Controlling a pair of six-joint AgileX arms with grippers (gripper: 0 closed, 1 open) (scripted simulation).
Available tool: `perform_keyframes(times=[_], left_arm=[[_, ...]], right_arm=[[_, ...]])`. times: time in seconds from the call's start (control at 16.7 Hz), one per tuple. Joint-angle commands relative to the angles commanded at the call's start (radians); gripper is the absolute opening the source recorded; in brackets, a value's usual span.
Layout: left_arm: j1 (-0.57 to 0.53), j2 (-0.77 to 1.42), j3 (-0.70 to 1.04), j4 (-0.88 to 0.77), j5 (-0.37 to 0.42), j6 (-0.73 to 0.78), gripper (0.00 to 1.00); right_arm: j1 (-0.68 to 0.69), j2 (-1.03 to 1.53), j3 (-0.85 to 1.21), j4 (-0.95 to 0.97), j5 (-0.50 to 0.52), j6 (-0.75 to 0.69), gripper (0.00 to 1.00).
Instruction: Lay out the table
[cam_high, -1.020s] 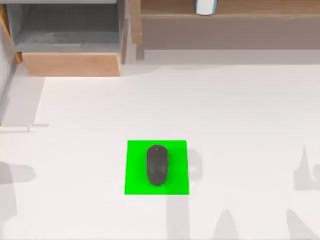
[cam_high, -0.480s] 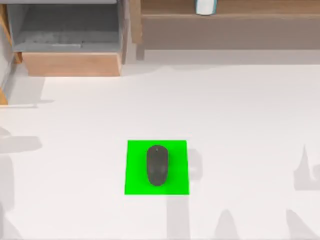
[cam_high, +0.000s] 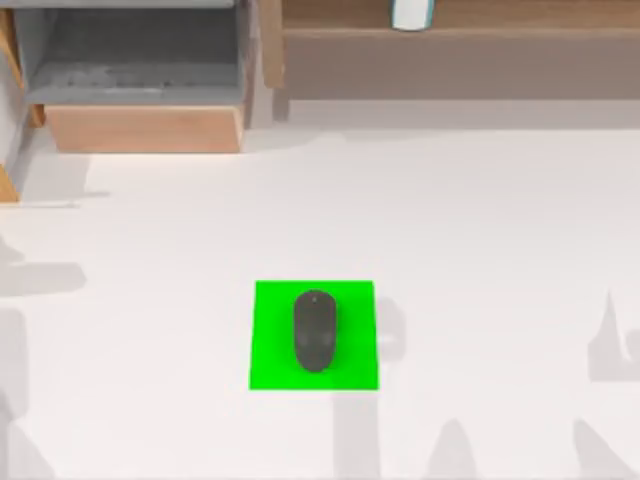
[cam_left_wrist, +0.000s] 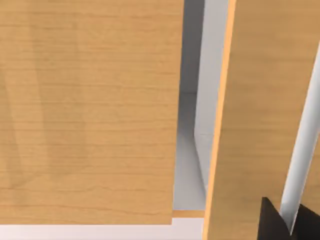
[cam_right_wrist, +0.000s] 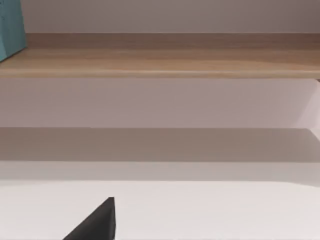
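The white table (cam_high: 480, 230) spreads across the top view. Near its front middle lies a bright green square mat (cam_high: 270, 350), and a dark oval mouse (cam_high: 314, 330) rests lengthwise on the middle of it. In the left wrist view, a dark part of my left gripper (cam_left_wrist: 287, 225) shows at the edge, close to tan wooden panels (cam_left_wrist: 90, 110) with a narrow grey gap (cam_left_wrist: 192, 125) between them. A dark part of my right gripper (cam_right_wrist: 97, 224) hangs over the white tabletop (cam_right_wrist: 210, 210) in the right wrist view, facing the shelf.
A tan drawer unit (cam_high: 145, 128) with an open grey inside stands at the back left. A long wooden shelf (cam_high: 460, 40) runs along the back right, carrying a white and teal object (cam_high: 410, 14), also the teal object (cam_right_wrist: 11, 27). Arm shadows fall along the left and front edges.
The arm shadow at the table's left edge has shifted toward the drawer unit. The mouse and the green mat have not moved.
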Motion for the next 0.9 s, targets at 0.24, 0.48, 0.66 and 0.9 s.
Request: perform_keyframes(times=[0.24,0.48,0.66,0.9], left_arm=[[-0.038,-0.059,-0.137,0.072,0.042,-0.003,0.0],[-0.066,-0.106,-0.233,0.128,0.074,0.002,0.0],[-0.067,-0.107,-0.235,0.13,0.075,0.003,0.0],[-0.071,-0.123,-0.267,0.149,0.076,0.002,0.0]], right_arm=[[0.0,0.0,0.0,0.0,0.0,0.0,1.0],[0.0,0.0,0.0,0.0,0.0,0.0,1.0],[0.0,0.0,0.0,0.0,0.0,0.0,1.0],[0.0,0.0,0.0,0.0,0.0,0.0,1.0]])
